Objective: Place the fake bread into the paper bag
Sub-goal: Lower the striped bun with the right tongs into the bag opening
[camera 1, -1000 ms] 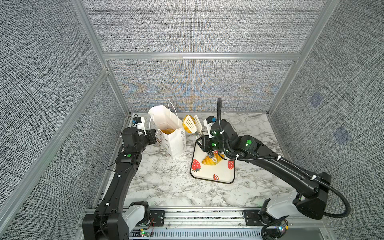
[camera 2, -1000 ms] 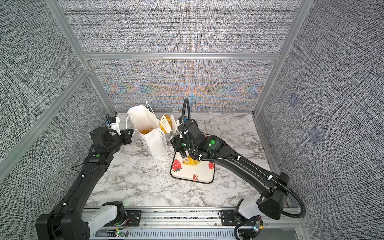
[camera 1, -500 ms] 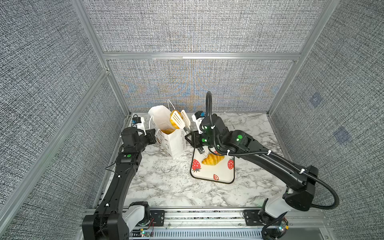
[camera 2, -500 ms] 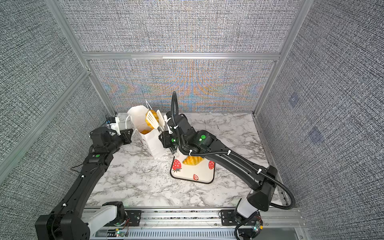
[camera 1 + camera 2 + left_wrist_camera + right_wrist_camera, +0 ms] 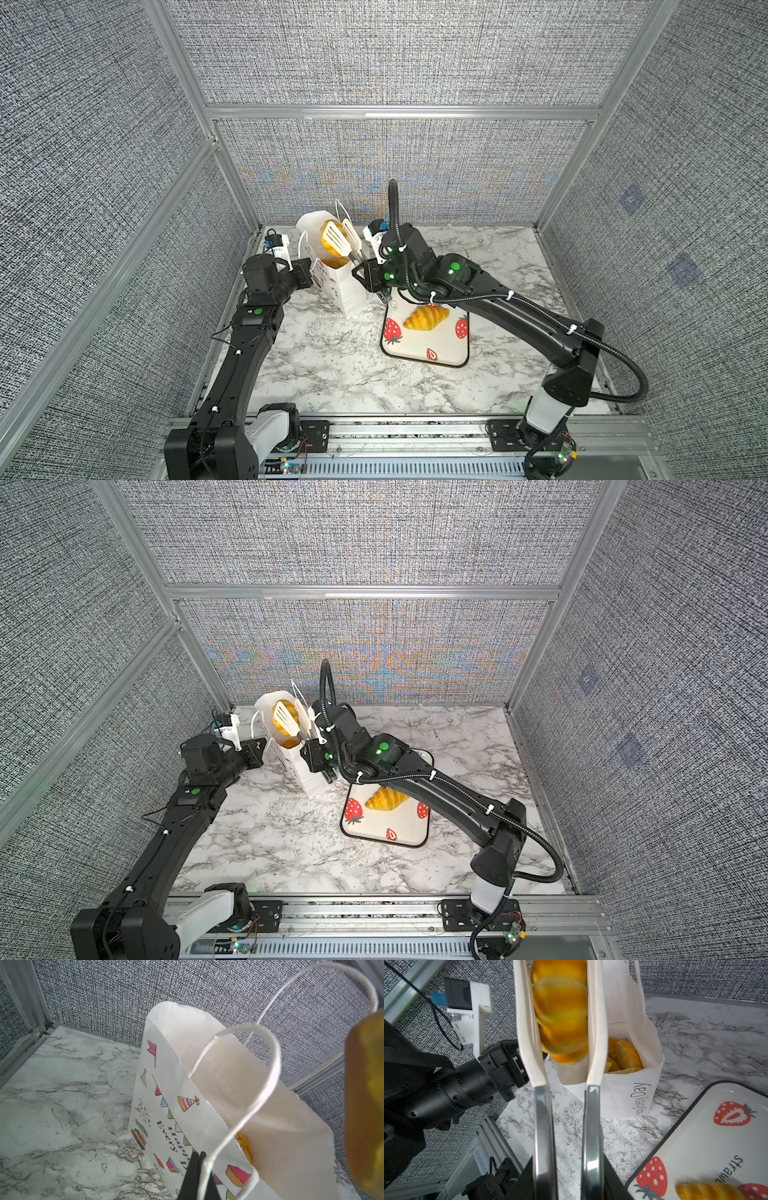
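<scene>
A white paper bag [image 5: 345, 289] [image 5: 308, 776] printed with party pictures stands open near the far left corner of the marble table [image 5: 332, 368]. The left pincer [image 5: 198, 1156] [image 5: 308, 272] is pinched shut on the bag's near cord handle [image 5: 270, 1076]. The right pincer [image 5: 362, 271] is squeezed narrow around the metal arms of white slotted tongs [image 5: 337, 237] [image 5: 286, 717] [image 5: 593, 1022]. The tongs clamp a glossy golden roll [image 5: 325, 246] [image 5: 561, 1014] in the air just above the bag's open mouth. More orange bread pieces [image 5: 625, 1057] [image 5: 334, 262] lie inside the bag. Near the bag, toward the middle of the table, sits a white strawberry-printed tray [image 5: 428, 353] [image 5: 405, 829] with one croissant [image 5: 426, 318] [image 5: 386, 800] on its far half. In the left wrist view the roll [image 5: 365, 1095] shows only as an orange blur.
</scene>
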Robot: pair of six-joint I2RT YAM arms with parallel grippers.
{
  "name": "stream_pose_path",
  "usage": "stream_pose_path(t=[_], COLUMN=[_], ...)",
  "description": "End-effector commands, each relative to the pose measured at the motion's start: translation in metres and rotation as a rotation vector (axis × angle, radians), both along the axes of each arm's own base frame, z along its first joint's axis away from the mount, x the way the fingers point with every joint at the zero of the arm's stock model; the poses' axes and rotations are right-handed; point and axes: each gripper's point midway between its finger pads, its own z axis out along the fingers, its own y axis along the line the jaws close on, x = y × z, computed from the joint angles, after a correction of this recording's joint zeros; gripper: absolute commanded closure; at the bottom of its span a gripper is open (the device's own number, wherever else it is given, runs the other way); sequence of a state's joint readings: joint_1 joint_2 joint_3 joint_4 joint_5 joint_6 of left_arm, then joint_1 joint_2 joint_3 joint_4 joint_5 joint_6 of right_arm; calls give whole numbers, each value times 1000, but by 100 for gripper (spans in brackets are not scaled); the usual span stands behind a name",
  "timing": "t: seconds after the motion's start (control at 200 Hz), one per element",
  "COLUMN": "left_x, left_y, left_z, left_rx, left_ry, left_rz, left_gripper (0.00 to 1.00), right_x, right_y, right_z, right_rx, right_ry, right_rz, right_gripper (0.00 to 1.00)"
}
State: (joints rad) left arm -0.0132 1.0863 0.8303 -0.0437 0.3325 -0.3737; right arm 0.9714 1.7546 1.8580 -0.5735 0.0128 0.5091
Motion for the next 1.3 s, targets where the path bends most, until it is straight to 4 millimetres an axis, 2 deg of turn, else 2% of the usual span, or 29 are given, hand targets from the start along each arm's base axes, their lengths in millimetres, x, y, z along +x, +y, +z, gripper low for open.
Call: stream_pose_path(t=[0.0,0.465,0.97,1.296], left_x=[0,1,1,0], left_y=[0,0,0,0], left_z=[2,1,1,2], left_rx=[11,10,10,10], left_ry=[-8,-6,-6,-8], left_rz=[-4,-6,-6,-3], left_gripper=[100,100,100,100], right_x=[8,29,33,33], right_y=[6,9,14,18], right_z=[5,-23,-50,-54], right_rx=[26,33,5,13], right_ry=[-15,49,106,120], right_rz=[12,-4,-6,0], right_gripper=[64,64,64,64])
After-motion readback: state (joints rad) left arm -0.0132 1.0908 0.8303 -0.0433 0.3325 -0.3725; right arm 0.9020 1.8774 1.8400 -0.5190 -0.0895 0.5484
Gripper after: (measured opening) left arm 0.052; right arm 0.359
